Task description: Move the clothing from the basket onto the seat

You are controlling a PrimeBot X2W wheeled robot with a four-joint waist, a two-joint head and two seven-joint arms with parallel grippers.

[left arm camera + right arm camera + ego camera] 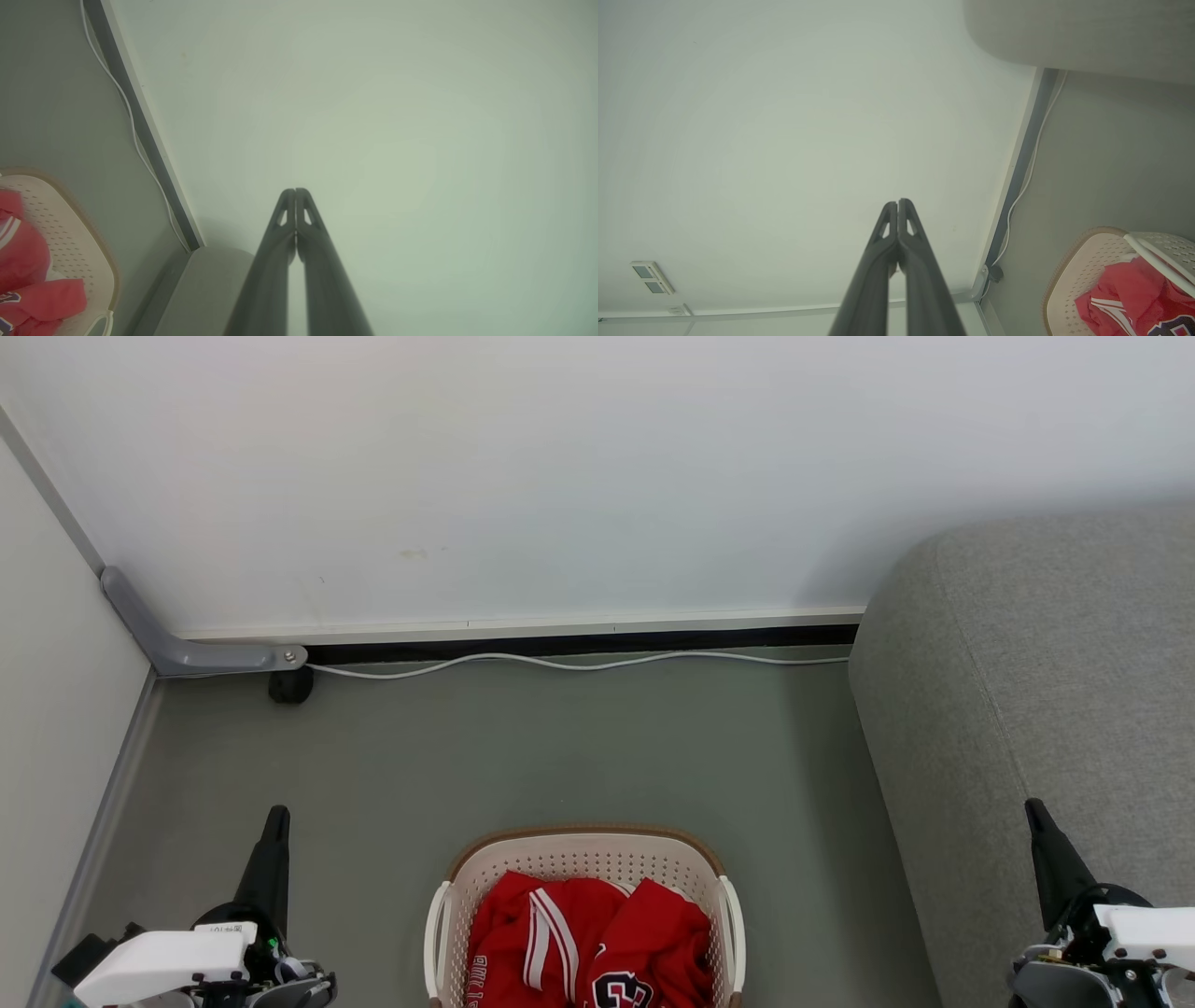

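red clothing (588,943) inside the basket (583,859)

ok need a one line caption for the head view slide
Red jerseys lie in the basket on the floor, left gripper and right gripper shut at either side, grey sofa to the right.

— Where does the head camera look from?
— From high up, forward and down. It sees the grey floor (579,747), the white wall (560,476) and, near the bottom edge, the cream-white perforated plastic basket (583,859) with a brown rim.
— And the wrist cameras?
— Each looks along its own dark fingers, the left gripper (295,190) and the right gripper (898,201), towards that wall, rolled on its side. All three views share the basket, the thin white cable (579,663) and the large grey fabric sofa (1027,663).
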